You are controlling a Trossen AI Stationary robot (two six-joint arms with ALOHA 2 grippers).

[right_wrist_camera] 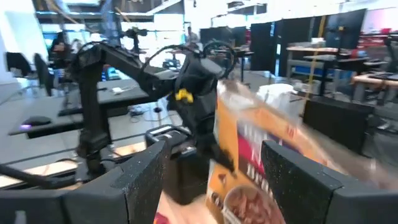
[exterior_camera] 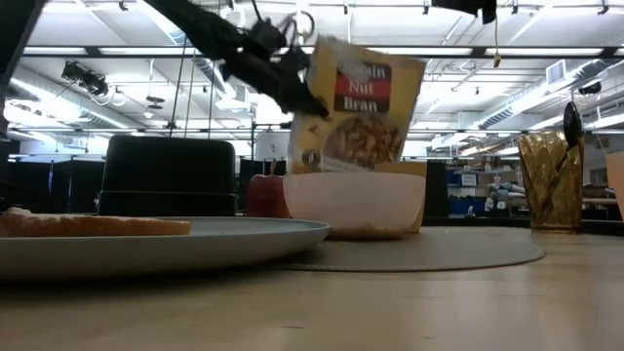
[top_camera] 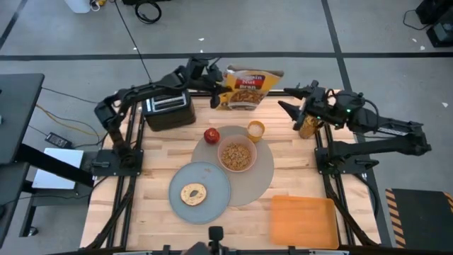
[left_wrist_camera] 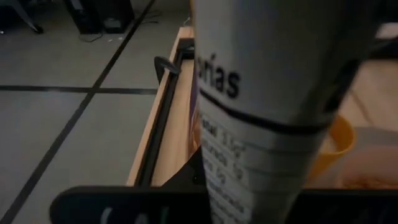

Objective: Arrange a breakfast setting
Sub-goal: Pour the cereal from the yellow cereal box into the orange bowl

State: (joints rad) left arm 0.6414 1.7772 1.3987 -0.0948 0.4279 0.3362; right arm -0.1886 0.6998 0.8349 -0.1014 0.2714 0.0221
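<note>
The left gripper (top_camera: 221, 88) is clamped on the left edge of a Raisin Nut Bran cereal box (top_camera: 249, 88), holding it in the air at the table's far side, behind the pink bowl (top_camera: 236, 156) that already holds cereal on the taupe mat (top_camera: 263, 180). The right gripper (top_camera: 289, 108) waits just beside the box with its fingers spread wide, empty. The orange cup (top_camera: 255, 129) and red apple (top_camera: 211, 134) sit behind the bowl; the bagel (top_camera: 193, 193) lies on the grey plate (top_camera: 212, 177). Judging from this, the box is being put away: it should travel upright, clear of the cup, and land flat before release.
</note>
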